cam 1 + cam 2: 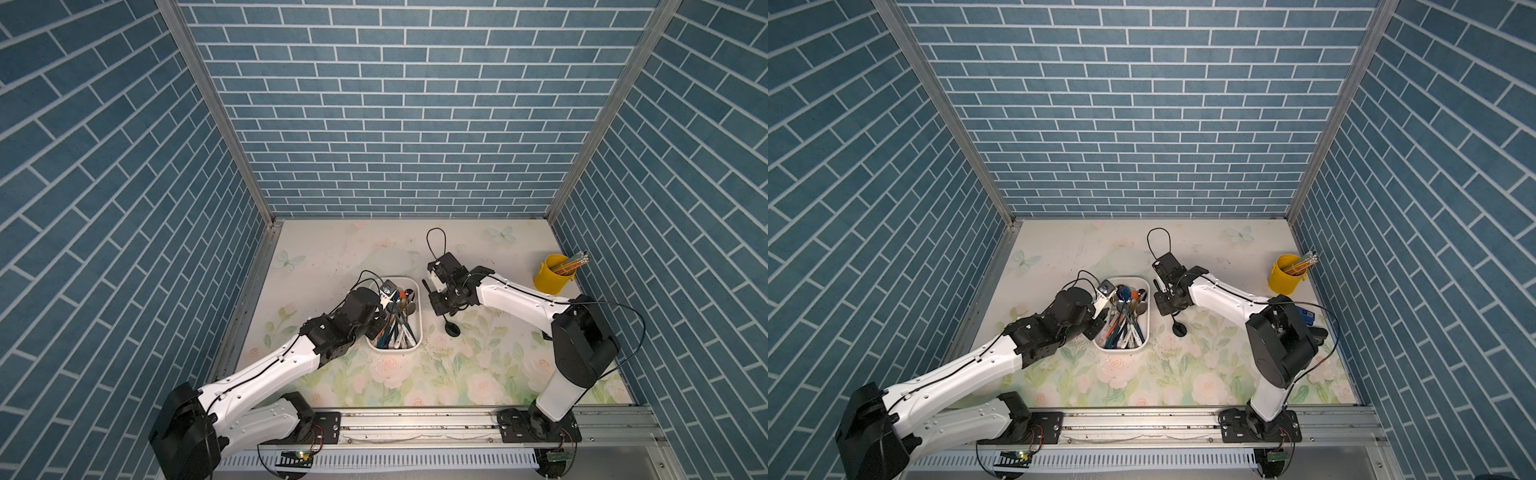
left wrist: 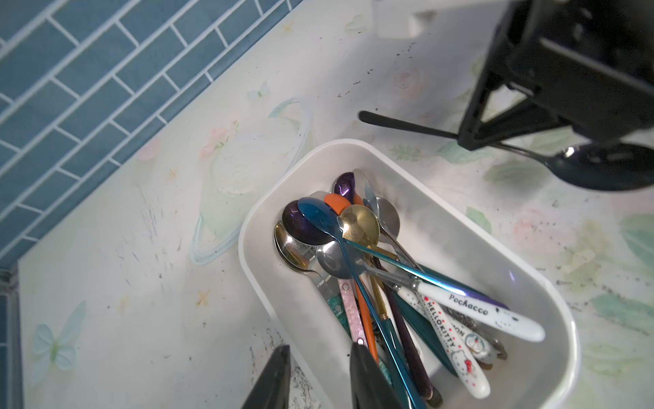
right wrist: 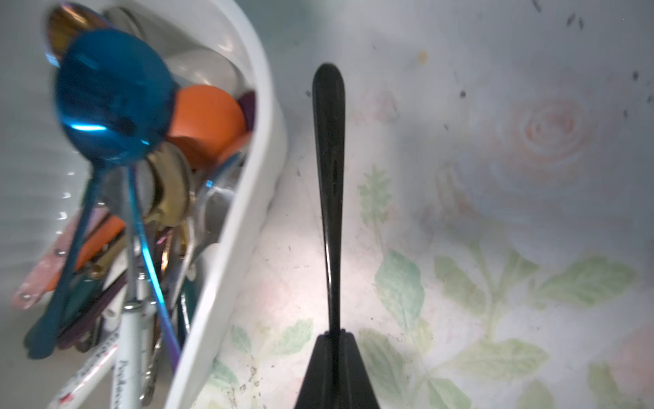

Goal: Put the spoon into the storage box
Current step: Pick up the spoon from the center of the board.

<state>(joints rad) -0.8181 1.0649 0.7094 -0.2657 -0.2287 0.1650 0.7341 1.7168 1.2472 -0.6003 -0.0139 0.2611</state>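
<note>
Right wrist view, item one: the right gripper [image 3: 334,334] was pressed together on the thin neck of the black spoon [image 3: 329,141]. The handle ran straight out from the jaws over the table [image 3: 495,318].

Item two, the spoon's place: you had it outside the box [image 3: 262,141], just beside the box's right long wall and roughly parallel to it. In both top views the spoon [image 1: 451,330] [image 1: 1179,329] showed its round bowl on the near side of the gripper and its handle tip on the far side. The left wrist view showed the same grip, with the right gripper [image 2: 467,140] closed on the spoon [image 2: 407,125] between handle and bowl.

Item three, the box: white, with low walls and rounded corners, it stood mid-table in both top views [image 1: 395,350] [image 1: 1121,350]. It held a heap of spoons [image 2: 339,230] in steel, gold, blue, purple and orange. Several had white printed handles. Their bowls all pointed toward the far end.

Item four, the left gripper [image 2: 320,350]: you had its fingers [image 2: 276,379] spread, one outside the box's left wall and one inside, over the spoon handles. It gripped no spoon. Whether either finger touched the wall could not be told from that angle.

Item five, other stock: a yellow cup [image 1: 552,278] holding pencils [image 1: 575,262] stood at the far right of the table, well apart from the box.
</note>
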